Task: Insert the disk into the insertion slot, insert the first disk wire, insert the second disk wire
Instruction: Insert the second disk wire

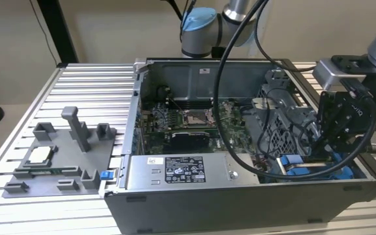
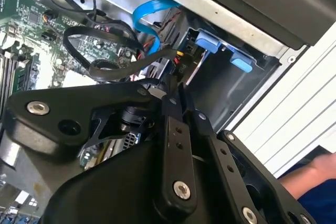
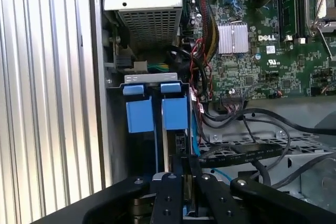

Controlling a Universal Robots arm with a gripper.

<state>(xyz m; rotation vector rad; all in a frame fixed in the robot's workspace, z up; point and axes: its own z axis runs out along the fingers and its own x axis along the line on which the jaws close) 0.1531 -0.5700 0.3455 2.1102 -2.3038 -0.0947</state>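
Note:
My black gripper (image 1: 335, 149) reaches down into the open computer case (image 1: 240, 200) at the exterior view's right. Its fingers stand close together, shut on the end of a flat black disk wire (image 2: 113, 66), which also runs to the fingertips (image 3: 176, 182) in the first wrist view. Just beyond my gripper (image 3: 189, 167) two blue carrier fronts (image 3: 175, 113) sit side by side in the grey metal insertion slot (image 3: 116, 129); the disk itself is hidden behind them. A blue ribbon wire (image 2: 144, 17) hangs loose near my gripper (image 2: 173, 85).
A labelled grey power-supply box (image 1: 181, 171) lies along the case's front. The motherboard (image 1: 188, 122) fills the middle, with black cables looped over it. A grey fixture (image 1: 57, 156) stands on the slatted table at the exterior view's left. A person's hand (image 2: 310, 174) rests outside the case.

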